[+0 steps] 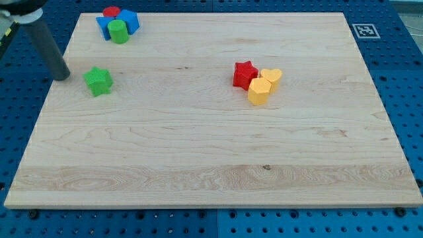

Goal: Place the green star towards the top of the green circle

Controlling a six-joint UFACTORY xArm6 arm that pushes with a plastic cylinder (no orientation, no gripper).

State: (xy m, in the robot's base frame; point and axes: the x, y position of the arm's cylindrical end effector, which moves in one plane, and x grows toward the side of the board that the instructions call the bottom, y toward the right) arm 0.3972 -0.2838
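The green star [98, 81] lies on the wooden board near its left edge. The green circle [119, 31], a short cylinder, stands near the board's top left corner, touching blue blocks. The star sits below it and slightly to its left, well apart. My tip [64, 75] is at the end of the dark rod, just left of the green star, with a small gap between them.
Around the green circle, two blue blocks [127, 21] and a red block [111, 12] form a cluster. A red star [245, 75] and two yellow blocks [263, 86] sit together right of centre. The board's left edge [41, 112] runs close to my tip.
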